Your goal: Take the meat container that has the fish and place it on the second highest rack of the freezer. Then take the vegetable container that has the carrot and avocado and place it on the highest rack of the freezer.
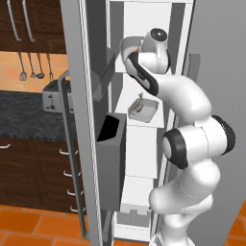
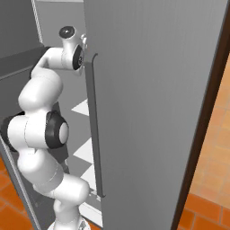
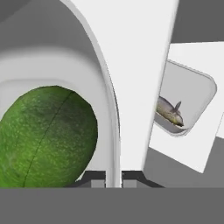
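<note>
Hand view status: the slender brownish fish point(image 3: 169, 111) in its pale grey tray point(image 3: 199, 94) already rests on a white freezer point(image 1: 139, 29) shelf — first placement done. Gripper point(image 3: 113, 178) is clamped on the white container's rim point(image 3: 109, 100) beside the green avocado point(image 3: 46, 135); top-rack placement remains.

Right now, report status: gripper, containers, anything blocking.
Gripper shut on vegetable container rim, avocado inside. Fish container already on freezer shelf below. No obstruction seen.

Tight inside freezer point(image 1: 144, 29): door bins point(image 1: 111, 158) crowd left, fish point(image 3: 169, 111) tray fills shelf below, avocado point(image 3: 46, 138) close ahead.
</note>
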Robot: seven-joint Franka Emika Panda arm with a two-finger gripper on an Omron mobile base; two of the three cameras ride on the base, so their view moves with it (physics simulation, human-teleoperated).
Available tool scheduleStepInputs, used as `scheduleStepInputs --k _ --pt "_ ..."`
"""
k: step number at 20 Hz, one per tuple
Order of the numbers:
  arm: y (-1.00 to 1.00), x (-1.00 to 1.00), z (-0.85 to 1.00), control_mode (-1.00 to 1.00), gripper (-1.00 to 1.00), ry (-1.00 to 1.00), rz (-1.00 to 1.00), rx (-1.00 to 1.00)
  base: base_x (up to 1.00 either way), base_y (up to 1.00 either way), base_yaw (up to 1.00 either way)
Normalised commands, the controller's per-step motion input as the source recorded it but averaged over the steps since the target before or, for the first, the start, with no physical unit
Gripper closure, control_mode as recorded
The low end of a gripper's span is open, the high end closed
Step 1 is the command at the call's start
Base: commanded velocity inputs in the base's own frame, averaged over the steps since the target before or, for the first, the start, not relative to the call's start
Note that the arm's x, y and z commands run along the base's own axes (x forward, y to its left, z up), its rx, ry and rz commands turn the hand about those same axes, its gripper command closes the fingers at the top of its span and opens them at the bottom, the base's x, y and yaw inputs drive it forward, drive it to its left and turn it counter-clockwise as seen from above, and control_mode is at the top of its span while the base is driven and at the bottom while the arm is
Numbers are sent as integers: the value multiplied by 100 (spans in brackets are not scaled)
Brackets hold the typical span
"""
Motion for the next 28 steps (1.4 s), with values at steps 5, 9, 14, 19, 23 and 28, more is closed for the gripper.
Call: scheduleStepInputs --k 5,9,14,19,23,28 --pt "0 20 -19 -100 100 0 0 0 0 0 0" --pt "0 13 0 -100 100 0 0 0 0 0 0" --pt "0 8 0 -100 -100 0 0 0 0 0 0" --pt "0 0 0 -100 -100 -16 0 0 0 0 0" --pt "0 0 0 -100 -100 -20 0 0 0 0 0" --pt "0 -43 34 -100 -100 -12 0 0 0 0 0"
